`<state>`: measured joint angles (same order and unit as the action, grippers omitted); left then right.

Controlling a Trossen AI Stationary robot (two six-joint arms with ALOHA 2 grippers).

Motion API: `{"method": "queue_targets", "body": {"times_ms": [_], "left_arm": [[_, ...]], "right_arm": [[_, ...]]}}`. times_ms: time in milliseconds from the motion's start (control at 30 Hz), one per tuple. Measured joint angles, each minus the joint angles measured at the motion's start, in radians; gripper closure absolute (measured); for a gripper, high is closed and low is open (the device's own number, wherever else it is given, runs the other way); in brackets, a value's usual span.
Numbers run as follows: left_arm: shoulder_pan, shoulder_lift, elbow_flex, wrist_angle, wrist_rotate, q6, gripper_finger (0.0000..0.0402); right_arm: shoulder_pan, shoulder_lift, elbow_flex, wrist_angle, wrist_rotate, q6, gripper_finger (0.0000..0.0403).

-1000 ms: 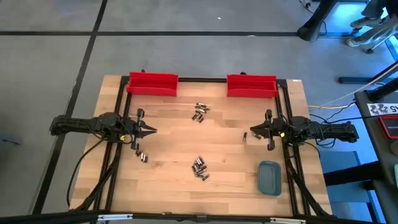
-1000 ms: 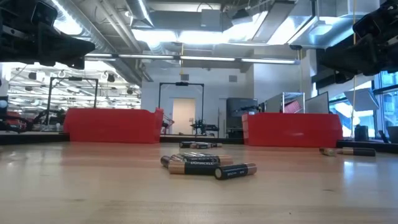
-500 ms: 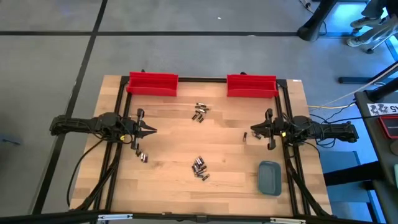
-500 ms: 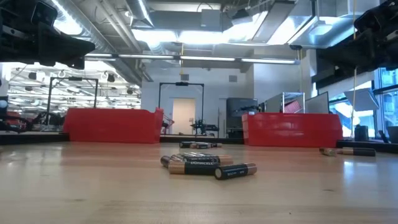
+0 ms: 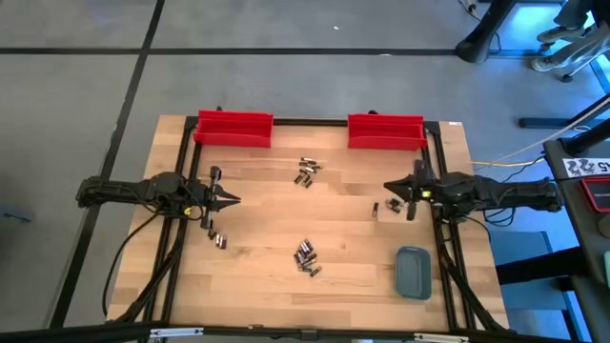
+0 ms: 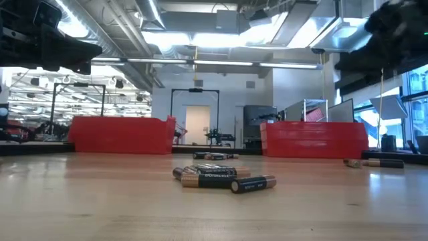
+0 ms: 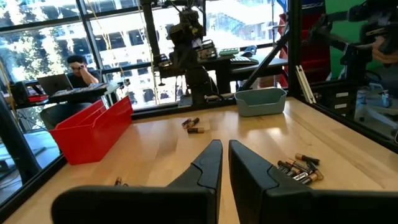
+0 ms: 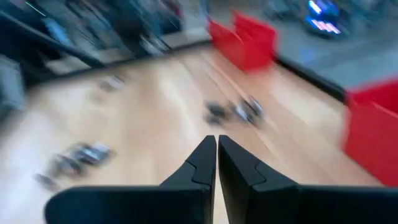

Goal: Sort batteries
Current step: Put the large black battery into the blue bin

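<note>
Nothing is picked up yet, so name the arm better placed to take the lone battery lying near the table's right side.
Right. The right end effector, shut and empty, hovers just beside the single small dark cylindrical battery. The left end effector, also shut, sits across the wooden table, nearer a different group.

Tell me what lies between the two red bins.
Only bare wood and the table's dark back rail between the left bin and right bin, seen from above.
</note>
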<state>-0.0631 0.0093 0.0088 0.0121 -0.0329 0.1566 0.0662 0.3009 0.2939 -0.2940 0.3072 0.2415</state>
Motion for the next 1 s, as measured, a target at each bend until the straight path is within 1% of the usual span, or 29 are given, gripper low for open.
{"method": "queue_targets", "body": {"times_ms": [67, 133, 233, 333, 400, 467, 533, 633, 767, 833, 900, 1000], "left_arm": [[0.000, 0.000, 0.000, 0.000, 0.000, 0.000, 0.0382], [0.000, 0.000, 0.000, 0.000, 0.000, 0.000, 0.0382], [0.000, 0.000, 0.000, 0.000, 0.000, 0.000, 0.0382], [0.000, 0.000, 0.000, 0.000, 0.000, 0.000, 0.0382], [0.000, 0.000, 0.000, 0.000, 0.000, 0.000, 0.0382], [0.000, 0.000, 0.000, 0.000, 0.000, 0.000, 0.0382], [0.000, 0.000, 0.000, 0.000, 0.000, 0.000, 0.0382], [0.000, 0.000, 0.000, 0.000, 0.000, 0.000, 0.0382], [0.000, 0.000, 0.000, 0.000, 0.000, 0.000, 0.0382], [0.000, 0.000, 0.000, 0.000, 0.000, 0.000, 0.0382], [0.000, 0.000, 0.000, 0.000, 0.000, 0.000, 0.0382], [0.000, 0.000, 0.000, 0.000, 0.000, 0.000, 0.0382]], "right_arm": [[0.000, 0.111, 0.052, -0.076, 0.061, 0.058, 0.0381], [0.000, 0.242, 0.108, -0.137, 0.101, 0.122, 0.0381], [-0.001, 0.430, 0.187, -0.217, 0.117, 0.215, 0.0381], [-0.001, 0.585, 0.274, -0.284, 0.083, 0.327, 0.0381], [-0.001, 0.673, 0.318, -0.350, 0.033, 0.394, 0.0380], [-0.001, 0.743, 0.346, -0.378, -0.032, 0.436, 0.0370], [-0.001, 0.800, 0.357, -0.380, -0.098, 0.458, 0.0348], [-0.001, 0.871, 0.357, -0.382, -0.168, 0.484, 0.0294], [-0.001, 0.947, 0.354, -0.387, -0.173, 0.596, 0.0209], [-0.001, 0.983, 0.355, -0.370, -0.173, 0.650, 0.0173], [-0.010, 1.016, 0.361, -0.368, -0.177, 0.712, 0.0150], [-0.024, 1.066, 0.368, -0.352, -0.199, 0.781, 0.0139]]}}
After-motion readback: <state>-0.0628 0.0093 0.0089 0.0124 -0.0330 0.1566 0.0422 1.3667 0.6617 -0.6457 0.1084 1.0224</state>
